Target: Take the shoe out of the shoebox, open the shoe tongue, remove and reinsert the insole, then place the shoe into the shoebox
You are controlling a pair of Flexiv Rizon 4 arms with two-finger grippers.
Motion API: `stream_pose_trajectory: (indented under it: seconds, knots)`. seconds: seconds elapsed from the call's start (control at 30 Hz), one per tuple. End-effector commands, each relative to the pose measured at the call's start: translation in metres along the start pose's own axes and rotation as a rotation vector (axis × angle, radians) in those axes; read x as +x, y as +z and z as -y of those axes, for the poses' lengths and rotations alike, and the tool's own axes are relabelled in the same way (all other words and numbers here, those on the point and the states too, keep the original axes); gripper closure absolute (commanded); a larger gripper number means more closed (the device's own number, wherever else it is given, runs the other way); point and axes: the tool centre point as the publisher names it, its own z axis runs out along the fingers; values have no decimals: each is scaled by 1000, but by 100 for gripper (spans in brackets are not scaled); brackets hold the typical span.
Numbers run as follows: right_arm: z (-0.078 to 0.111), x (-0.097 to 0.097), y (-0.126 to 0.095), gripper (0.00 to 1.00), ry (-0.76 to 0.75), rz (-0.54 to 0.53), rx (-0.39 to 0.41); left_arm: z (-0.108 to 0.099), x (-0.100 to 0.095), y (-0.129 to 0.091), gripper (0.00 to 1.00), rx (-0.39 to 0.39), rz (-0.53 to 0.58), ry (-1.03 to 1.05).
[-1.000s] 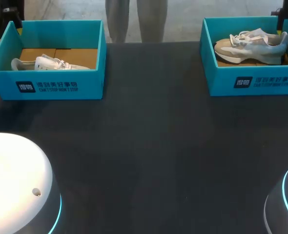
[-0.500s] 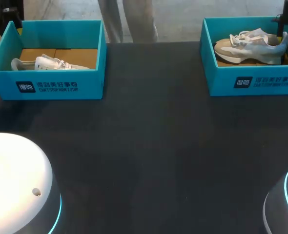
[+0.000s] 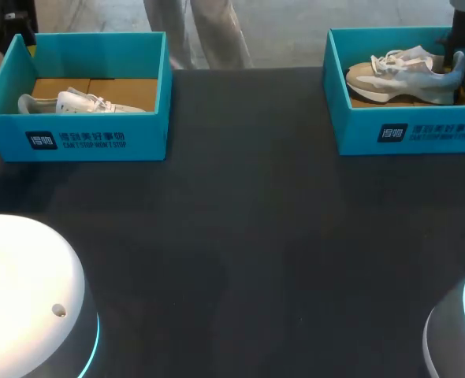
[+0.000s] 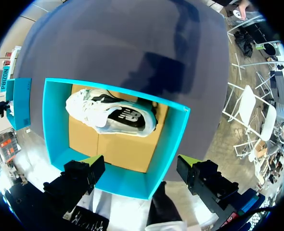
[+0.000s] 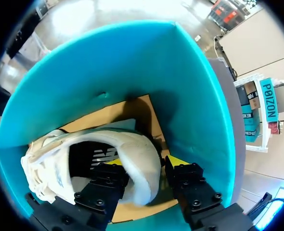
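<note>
Two teal shoeboxes stand at the table's far side. In the right box (image 3: 410, 130) a white and beige shoe (image 3: 402, 75) sits upright, toe toward the middle. My right gripper (image 3: 458, 57) is at the shoe's heel. In the right wrist view, this gripper (image 5: 144, 166) is shut on the heel of the shoe (image 5: 132, 149), one finger on each side, inside the box (image 5: 132, 67). The left box (image 3: 91, 138) holds a white shoe (image 3: 75, 102). My left gripper (image 4: 142, 175) hangs open high above that box (image 4: 50, 125) and its shoe (image 4: 110, 113), touching nothing.
Brown cardboard lines the floor of both boxes. Dark table surface (image 3: 240, 236) stretches between and in front of the boxes. My arms' rounded white bases (image 3: 27, 291) sit at the near corners.
My right gripper has shifted slightly at the shoe's heel, but the heel has not moved. The left box and its shoe have not moved.
</note>
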Motion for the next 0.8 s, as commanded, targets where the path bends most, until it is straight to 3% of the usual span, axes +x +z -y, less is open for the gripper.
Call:
stream_pose_trajectory:
  seconds: [0.03, 0.53, 0.67, 0.73, 0.77, 0.8]
  knots:
    - [-10, 2, 10, 53, -3, 12, 53, 0, 0, -1, 0, 0, -2, 0]
    - [-6, 4, 32, 56, 22, 23, 88, 0, 0, -1, 0, 0, -2, 0]
    - [-4, 1, 33, 70, 34, 34, 92, 0, 0, -1, 0, 0, -2, 0]
    - [-3, -1, 31, 84, 40, 37, 91, 0, 0, -1, 0, 0, -2, 0]
    - [-2, -2, 30, 97, 41, 39, 91, 0, 0, -1, 0, 0, -2, 0]
    - [-1, -2, 30, 100, 42, 40, 91, 0, 0, -1, 0, 0, -2, 0]
